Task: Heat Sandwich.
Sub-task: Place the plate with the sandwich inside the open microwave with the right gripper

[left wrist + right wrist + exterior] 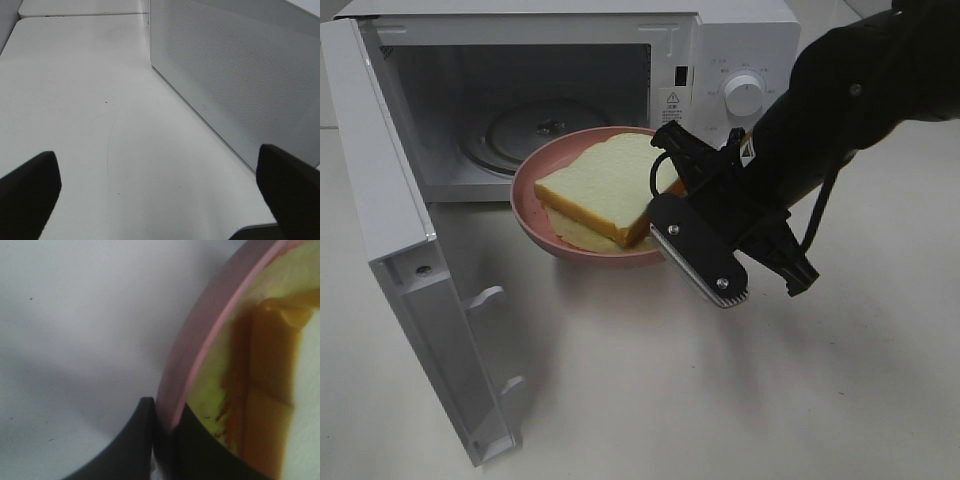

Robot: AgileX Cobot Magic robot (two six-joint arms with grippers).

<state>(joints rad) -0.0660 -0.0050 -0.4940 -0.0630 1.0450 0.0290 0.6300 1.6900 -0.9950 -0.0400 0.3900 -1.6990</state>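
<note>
- R claw (665, 207): clamped on rim of pink plate (533, 225), one finger over the rim, one under; wrist view shows the rim pinched tight btwn them.
- Sandwich (600, 185): on the plate, just past the fingertips; crust corner nearly touching the inner finger.
- Microwave (740, 40): open, cavity ahead of the claw beyond the plate; glass turntable (535, 130) bare. Door (380, 200) swung out on the far side of the plate from the claw.
- L claw (160, 200): jaws wide apart, nothing btwn them, low over table (620, 380) w/ the microwave's perforated side wall alongside.
- Risks, as I judge them:
  - Single-edge pinch, load sits out past the tips, so the plate may sag or pivot and the sandwich slide off the far edge.
  - Far rim could catch the cavity sill if carried too low, and the rim could slip from the pads.
  - Wrist may hit the control-panel side of the frame going in.
  - Inner finger could dent the crust.
</note>
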